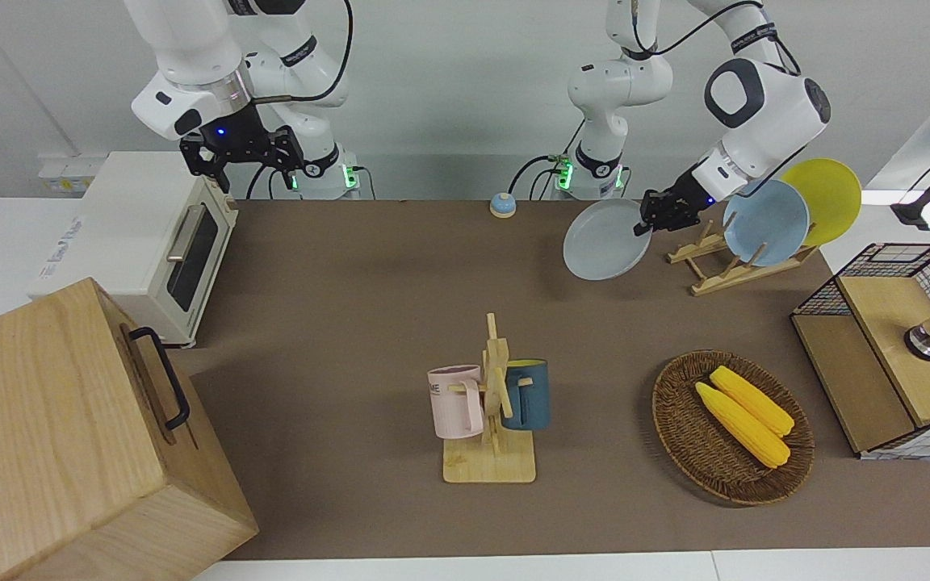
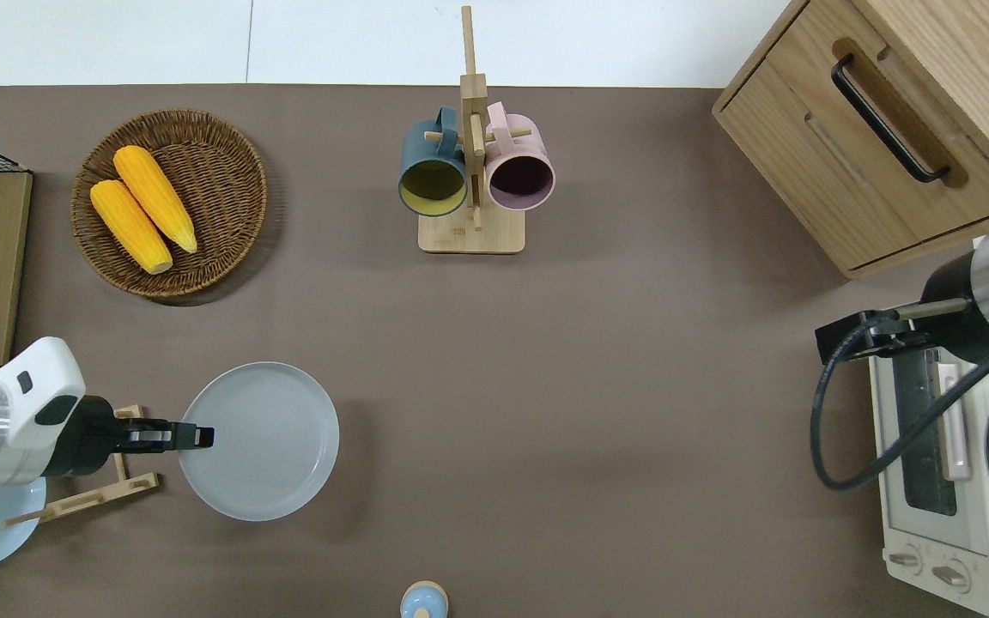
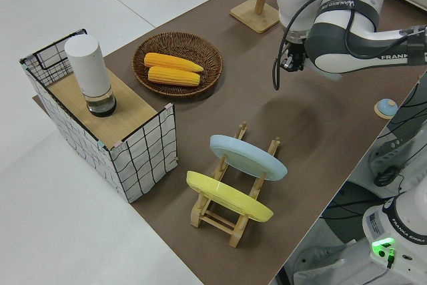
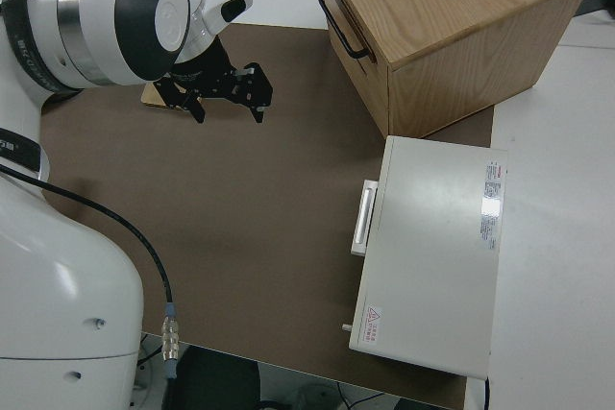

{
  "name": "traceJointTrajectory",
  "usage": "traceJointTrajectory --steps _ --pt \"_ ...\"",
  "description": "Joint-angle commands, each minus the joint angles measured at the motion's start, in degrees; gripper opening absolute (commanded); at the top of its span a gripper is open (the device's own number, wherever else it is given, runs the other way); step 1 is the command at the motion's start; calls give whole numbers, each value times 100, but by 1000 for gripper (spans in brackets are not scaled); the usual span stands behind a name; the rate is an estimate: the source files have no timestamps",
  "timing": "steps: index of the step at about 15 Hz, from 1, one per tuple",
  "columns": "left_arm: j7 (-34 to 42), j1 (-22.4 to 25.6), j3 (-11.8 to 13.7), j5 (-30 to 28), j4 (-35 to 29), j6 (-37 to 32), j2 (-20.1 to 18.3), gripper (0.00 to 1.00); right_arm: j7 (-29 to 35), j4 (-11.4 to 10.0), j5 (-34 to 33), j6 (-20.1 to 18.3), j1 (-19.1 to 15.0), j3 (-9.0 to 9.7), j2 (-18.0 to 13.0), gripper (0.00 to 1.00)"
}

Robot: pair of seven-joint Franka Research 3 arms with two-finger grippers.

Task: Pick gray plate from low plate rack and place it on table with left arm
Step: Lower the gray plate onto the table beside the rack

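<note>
Gray plate (image 1: 606, 240) in front view: clamped at its rim by left gripper (image 1: 649, 222), up in the air beside low plate rack (image 1: 723, 258). From overhead: over bare table (image 2: 546, 386). Right arm parked, jaws spread apart.

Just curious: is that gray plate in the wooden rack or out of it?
Out: the left gripper holds the gray plate beside the low plate rack.

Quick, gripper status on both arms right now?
Left gripper: closed on the gray plate, held over the table beside the rack.
Right gripper: open, empty, arm parked.
</note>
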Motion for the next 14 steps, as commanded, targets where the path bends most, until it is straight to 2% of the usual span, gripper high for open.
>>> traceJointTrajectory --steps 1,7,14 --pt "446 -2 8 -322 -441 474 17 8 68 42 -37 -64 -135 113 -20 983" --pt "763 -3 8 -384 -758 800 272 6 68 42 -37 -64 -135 122 -12 983" --pt "790 -3 8 -393 -767 835 413 8 68 42 -37 -64 -135 122 -12 983"
